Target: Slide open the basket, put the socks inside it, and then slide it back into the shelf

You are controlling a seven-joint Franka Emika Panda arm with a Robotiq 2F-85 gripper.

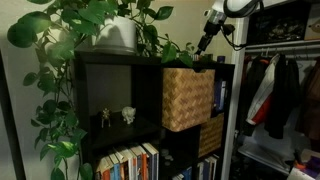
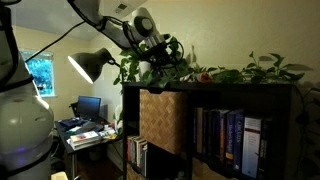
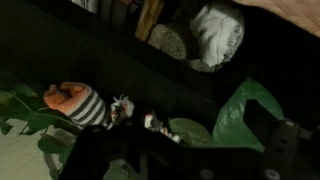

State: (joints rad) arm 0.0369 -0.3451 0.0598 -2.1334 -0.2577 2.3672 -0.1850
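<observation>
- The basket (image 1: 187,98) is seen in an upper cubby of the shelf (image 1: 120,60). Its front stands proud of the shelf face in both exterior views, so it is judged to be slid open.
- The gripper (image 1: 205,44) is held over the shelf top among the leaves (image 2: 240,72), above the basket.
- A striped sock (image 3: 78,103) with an orange toe is shown in the wrist view, lying on the dark top beside leaves. Fetching the socks is judged to be the step in hand.
- Next, a descent onto the sock, a firm closing and a carry to the basket's open top are called for.
- The jaws are fully open.
- A second sock cannot be made out with certainty, and the basket's inside is hidden.
</observation>
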